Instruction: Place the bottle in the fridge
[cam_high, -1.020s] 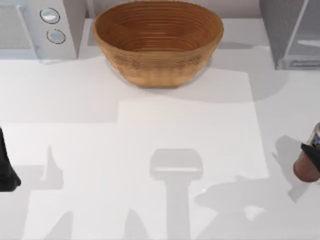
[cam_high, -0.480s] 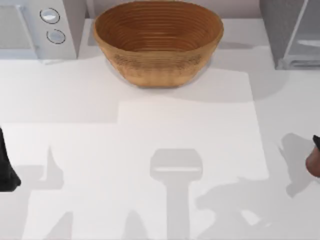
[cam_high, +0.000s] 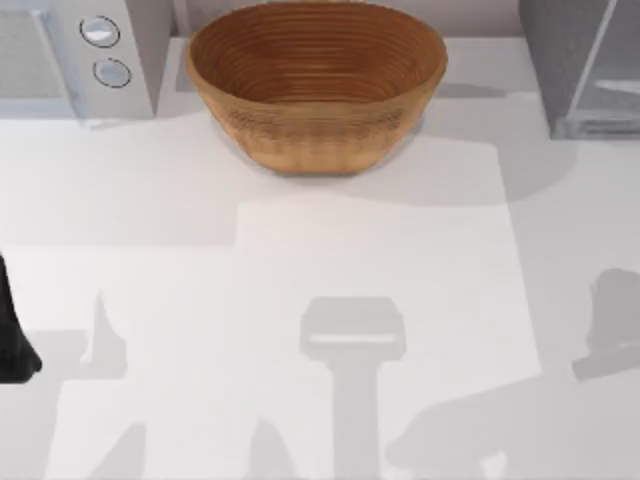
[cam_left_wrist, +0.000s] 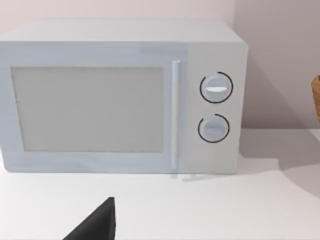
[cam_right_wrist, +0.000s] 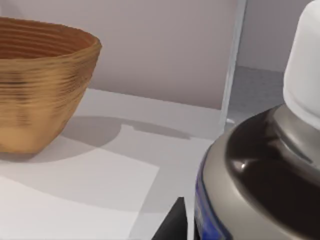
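The bottle (cam_right_wrist: 265, 165) looms close in the right wrist view, with a white cap, a dark reddish-brown shoulder and a grey label band. My right gripper (cam_right_wrist: 235, 231) is shut on it, and one dark finger (cam_right_wrist: 172, 226) shows beside its base. It hangs above the white table, facing the fridge's light frame (cam_right_wrist: 233, 65) and grey inside. Seen from above, the fridge (cam_high: 585, 70) stands at the back right corner. My left arm (cam_high: 12, 345) is parked at the table's left edge.
A wicker basket (cam_high: 316, 85) sits at the back middle, and its side also shows in the right wrist view (cam_right_wrist: 40, 85). A pale box with two round dials (cam_high: 75, 55) stands at the back left, facing the left wrist camera (cam_left_wrist: 120, 100). Arm shadows fall across the front right.
The bottle and my right gripper have slid off the top view's right edge. Their shadow has shifted right. The left arm has not moved.
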